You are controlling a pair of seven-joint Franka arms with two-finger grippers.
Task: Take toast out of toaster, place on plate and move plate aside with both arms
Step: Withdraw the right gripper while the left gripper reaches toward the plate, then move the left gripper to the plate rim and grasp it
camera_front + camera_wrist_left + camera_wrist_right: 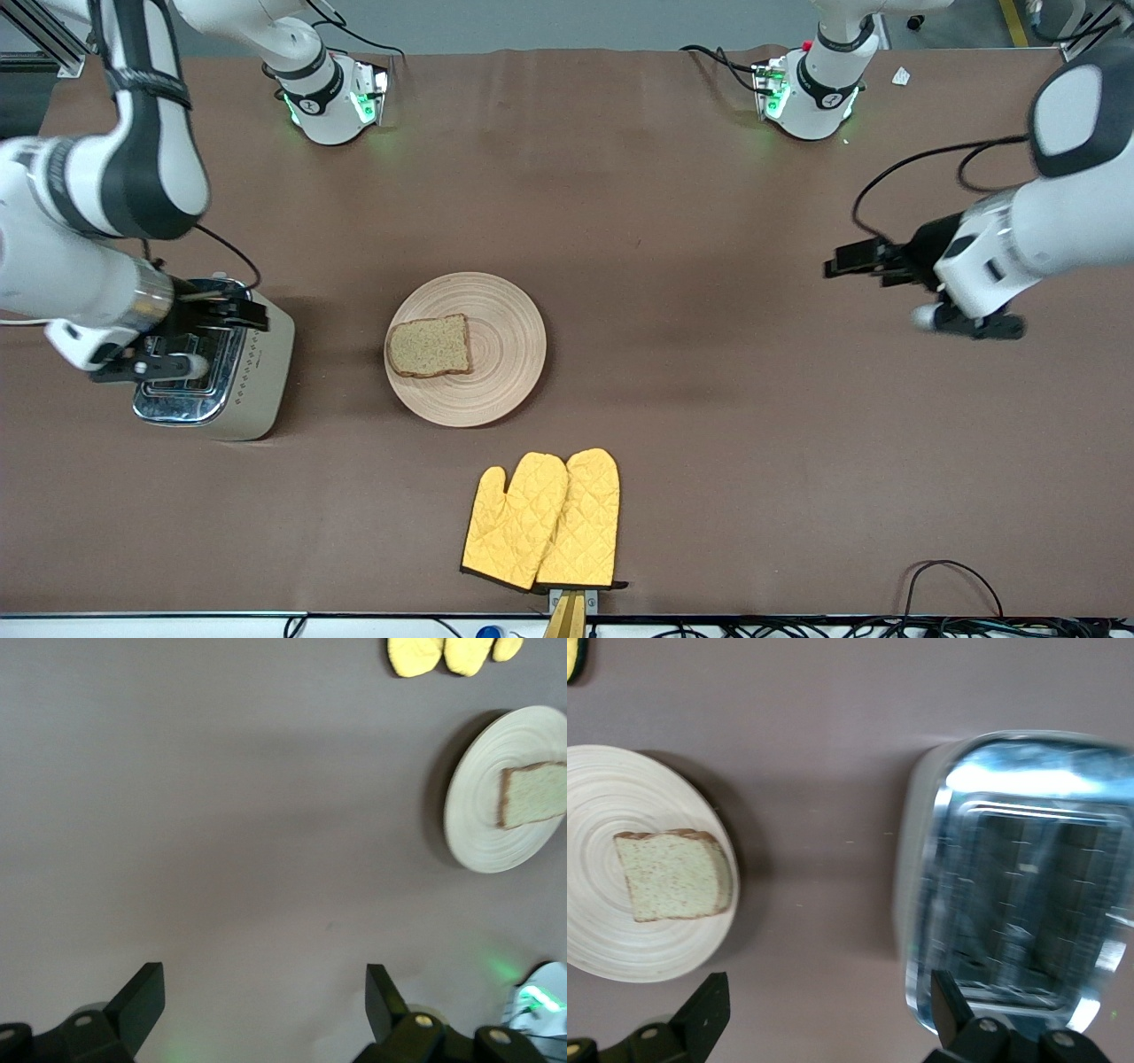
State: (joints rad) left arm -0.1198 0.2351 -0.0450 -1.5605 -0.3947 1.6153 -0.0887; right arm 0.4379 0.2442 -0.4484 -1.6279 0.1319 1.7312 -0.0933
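We note a brown-covered table [673,266]. Directly on it: the plate [496,372] mid-table, a chrome toaster [239,390] toward the right arm's end, and yellow oven mitts [545,518] nearer the front camera than the plate.

You had open table [709,266] from the plate [505,354] toward the left arm's end, with nothing lying there. The toaster [257,372] stood beside the plate toward the right arm's end, with a bare strip between them. The yellow oven mitts [542,518] lay nearer the front camera, apart from the plate's rim.
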